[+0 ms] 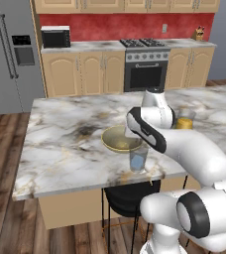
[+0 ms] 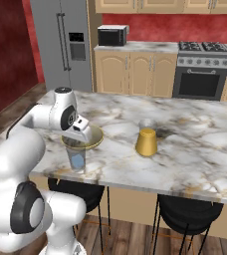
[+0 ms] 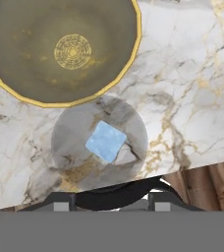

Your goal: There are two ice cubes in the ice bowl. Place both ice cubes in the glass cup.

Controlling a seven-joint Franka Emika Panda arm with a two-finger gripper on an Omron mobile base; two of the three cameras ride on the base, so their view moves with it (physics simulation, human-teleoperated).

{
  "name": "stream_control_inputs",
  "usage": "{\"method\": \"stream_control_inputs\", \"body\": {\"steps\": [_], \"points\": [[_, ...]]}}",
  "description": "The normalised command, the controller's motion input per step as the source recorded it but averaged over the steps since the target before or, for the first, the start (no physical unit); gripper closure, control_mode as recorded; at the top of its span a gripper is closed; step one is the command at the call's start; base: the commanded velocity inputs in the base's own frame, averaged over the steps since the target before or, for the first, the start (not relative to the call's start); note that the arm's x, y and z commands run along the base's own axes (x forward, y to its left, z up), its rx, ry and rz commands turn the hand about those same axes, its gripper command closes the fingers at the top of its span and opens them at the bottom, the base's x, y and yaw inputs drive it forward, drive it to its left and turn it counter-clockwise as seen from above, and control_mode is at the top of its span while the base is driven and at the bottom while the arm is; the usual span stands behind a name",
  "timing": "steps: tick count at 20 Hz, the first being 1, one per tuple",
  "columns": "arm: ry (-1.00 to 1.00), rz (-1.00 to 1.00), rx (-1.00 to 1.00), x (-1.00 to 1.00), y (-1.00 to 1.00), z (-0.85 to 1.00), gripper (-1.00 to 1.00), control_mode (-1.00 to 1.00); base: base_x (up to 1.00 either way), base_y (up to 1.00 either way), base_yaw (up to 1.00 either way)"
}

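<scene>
Pincer hangs above the glass cup, its jaws wide open. Looking down from the hand, one pale-blue ice cube lies inside the glass cup, which stands on the marble desk just beside the ice bowl, near the desk's front edge. No cube shows on the bowl's visible floor. A gold cup stands well apart.

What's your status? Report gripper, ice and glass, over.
Gripper open, above the glass cup. One ice cube lies in the cup. Ice bowl beside it looks empty. Gold cup stands clear, nothing in the way.
</scene>
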Motion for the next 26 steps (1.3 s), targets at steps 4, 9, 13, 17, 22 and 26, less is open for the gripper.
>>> {"method": "stream_control_inputs", "body": {"steps": [4, 9, 13, 17, 22, 26], "points": [[0.00, 0.00, 0.00, 0.01, 0.00, 0.00, 1.00, -1.00, 0.00, 0.00, 0.00], [0.00, 0.00, 0.00, 0.09, 0.00, 0.00, 1.00, -1.00, 0.00, 0.00, 0.00], [0.00, 0.00, 0.00, 0.21, 0.00, 0.00, 1.00, -1.00, 0.00, 0.00, 0.00], [0.00, 0.00, 0.00, 0.26, 0.00, 0.00, 1.00, -1.00, 0.00, 0.00, 0.00], [0.00, 0.00, 0.00, 0.02, 0.00, -0.01, 1.00, -1.00, 0.00, 0.00, 0.00], [0.00, 0.00, 0.00, 0.00, 0.00, -0.04, 1.00, -1.00, 0.00, 0.00, 0.00]]}}
